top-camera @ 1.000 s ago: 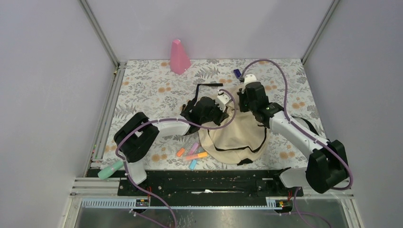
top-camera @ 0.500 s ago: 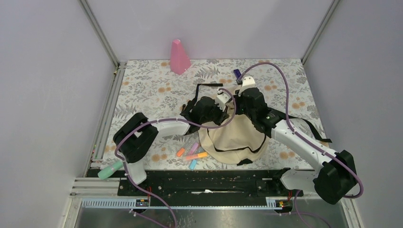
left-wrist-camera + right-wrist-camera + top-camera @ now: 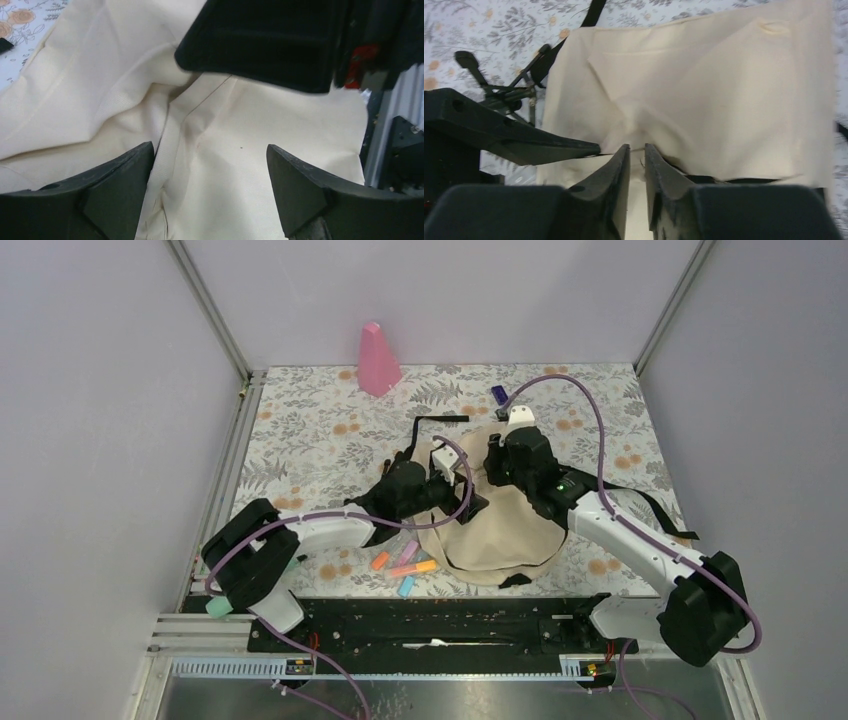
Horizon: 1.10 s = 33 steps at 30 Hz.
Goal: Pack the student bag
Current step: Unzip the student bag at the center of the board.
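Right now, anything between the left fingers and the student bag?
Nothing visible. The left fingers stand open right over the student bag; the right fingers sit at the fabric beside them, not between.

Plain lilac-grey walls [image 3: 100, 440], aluminium corner posts [image 3: 212, 310], a floral-print tabletop [image 3: 320, 430] under even, diffuse light.

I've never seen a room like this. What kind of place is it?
Probably a robot practice booth: left arm and right arm bolted to a flowery table, plain walls on metal posts, a beige bag.
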Motion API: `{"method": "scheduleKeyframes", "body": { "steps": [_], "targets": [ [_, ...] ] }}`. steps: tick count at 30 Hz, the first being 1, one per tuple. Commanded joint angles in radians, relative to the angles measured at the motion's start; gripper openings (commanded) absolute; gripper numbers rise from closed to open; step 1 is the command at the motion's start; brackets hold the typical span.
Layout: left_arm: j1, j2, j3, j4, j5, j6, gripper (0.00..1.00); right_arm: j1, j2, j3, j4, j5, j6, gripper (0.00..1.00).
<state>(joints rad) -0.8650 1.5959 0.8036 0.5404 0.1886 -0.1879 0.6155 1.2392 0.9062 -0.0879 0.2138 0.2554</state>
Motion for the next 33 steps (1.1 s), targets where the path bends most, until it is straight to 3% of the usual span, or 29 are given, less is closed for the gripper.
{"method": "scheduleKeyframes", "body": {
  "steps": [1,6,13,21,27,33],
  "targets": [
    [-0.005,-0.059,-0.053,0.236,0.061,-0.136,0.83,0.023,0.006,0.059,-0.024,-0.114,0.023,0.30],
    [-0.005,-0.099,-0.079,0.269,0.054,-0.201,0.85,0.022,-0.110,0.056,-0.088,-0.057,-0.013,0.52],
    [-0.004,-0.051,0.060,0.142,0.048,-0.255,0.87,-0.007,-0.229,0.054,-0.212,0.242,-0.019,0.77],
    [-0.003,0.092,0.219,0.099,-0.025,-0.503,0.87,-0.271,-0.256,-0.037,-0.220,0.123,0.105,0.84],
    [-0.004,0.202,0.323,0.011,-0.042,-0.601,0.82,-0.307,-0.278,-0.093,-0.188,0.101,0.155,0.84],
    [-0.004,0.250,0.365,-0.022,-0.089,-0.622,0.70,-0.306,-0.308,-0.136,-0.164,0.084,0.176,0.84]
  ]
}}
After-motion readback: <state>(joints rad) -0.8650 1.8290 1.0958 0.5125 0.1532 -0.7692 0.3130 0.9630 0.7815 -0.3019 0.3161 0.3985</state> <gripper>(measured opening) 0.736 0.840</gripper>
